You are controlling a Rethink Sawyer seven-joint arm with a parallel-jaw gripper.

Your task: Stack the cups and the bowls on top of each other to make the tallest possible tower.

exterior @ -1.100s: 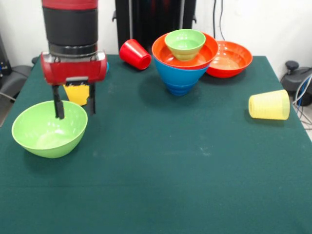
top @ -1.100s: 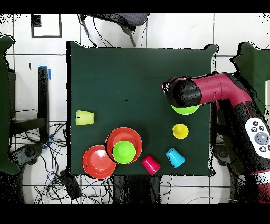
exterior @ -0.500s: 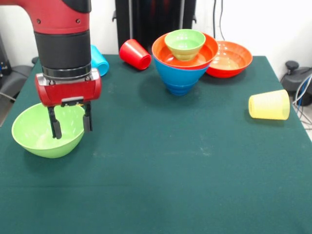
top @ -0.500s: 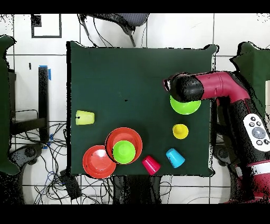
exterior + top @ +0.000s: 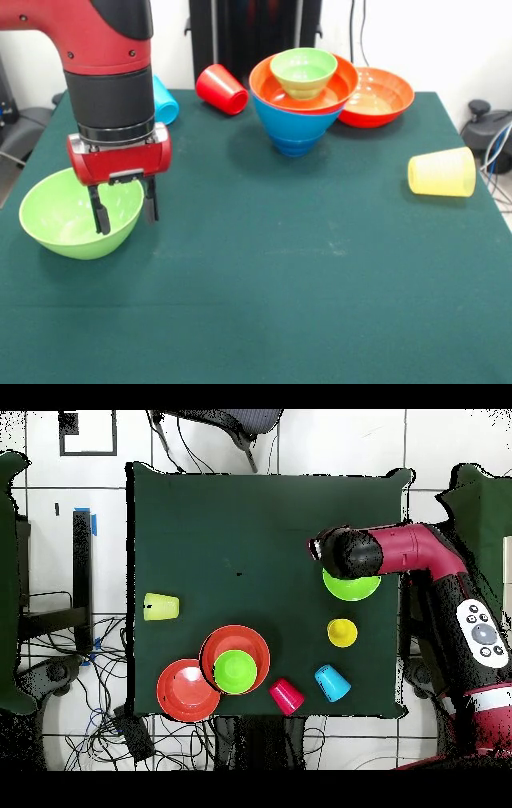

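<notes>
In the last second I brought the pincer (image 5: 124, 210) down towards the big green bowl (image 5: 76, 219), so now its fingers stand spread above the bowl's rim, on the side facing the tower (image 5: 302, 96). The bowl has not moved on the table (image 5: 320, 280). I judge the grasp is not ready yet; going lower, closing, then carrying it to the tower, comes next

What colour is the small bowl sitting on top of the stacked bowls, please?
Light green; the small bowl shows best in the front view.
</notes>
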